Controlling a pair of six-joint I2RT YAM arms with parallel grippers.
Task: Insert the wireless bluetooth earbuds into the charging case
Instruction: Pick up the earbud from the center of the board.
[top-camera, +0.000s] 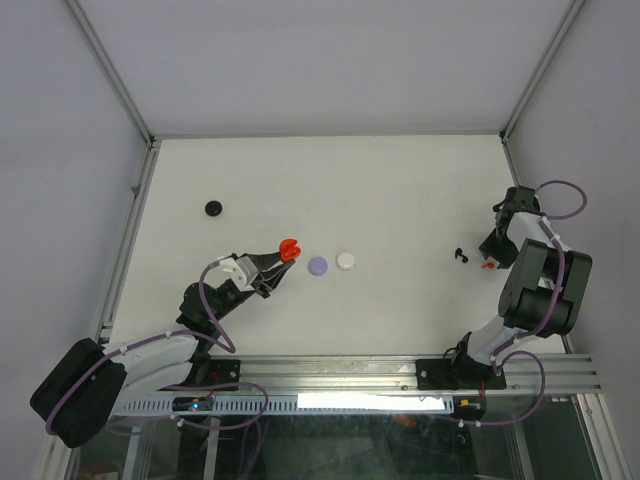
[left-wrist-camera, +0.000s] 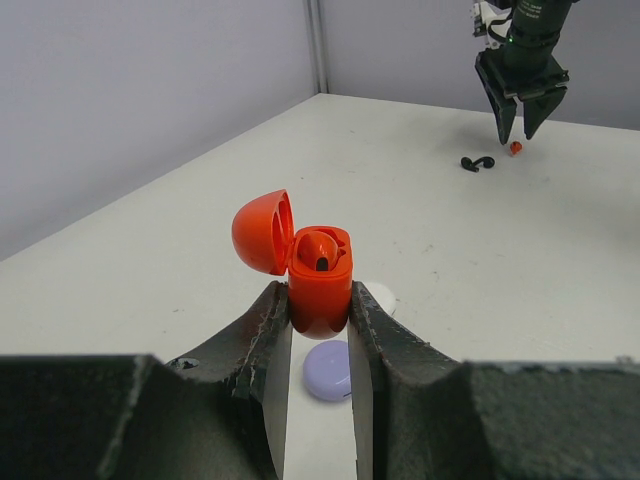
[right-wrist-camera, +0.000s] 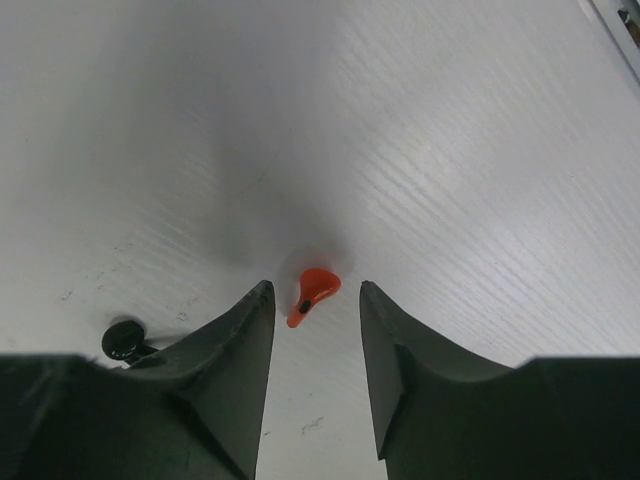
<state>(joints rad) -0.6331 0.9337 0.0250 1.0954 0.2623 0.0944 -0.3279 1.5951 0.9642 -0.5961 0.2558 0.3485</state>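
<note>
My left gripper (left-wrist-camera: 320, 305) is shut on an orange charging case (left-wrist-camera: 320, 280), lid open, one orange earbud seated inside; it shows in the top view (top-camera: 289, 250) too. A loose orange earbud (right-wrist-camera: 313, 295) lies on the table between the open jaws of my right gripper (right-wrist-camera: 315, 295), just above it. In the top view the right gripper (top-camera: 492, 255) hovers at the right side with the earbud (top-camera: 488, 266) below it. In the left wrist view the earbud (left-wrist-camera: 516, 148) lies under the right gripper (left-wrist-camera: 520, 125).
A small black earbud-like piece (top-camera: 461, 255) lies left of the orange earbud, seen also in the right wrist view (right-wrist-camera: 125, 340). A lilac round case (top-camera: 318, 266) and a white round case (top-camera: 346, 260) lie mid-table. A black disc (top-camera: 213, 208) sits far left.
</note>
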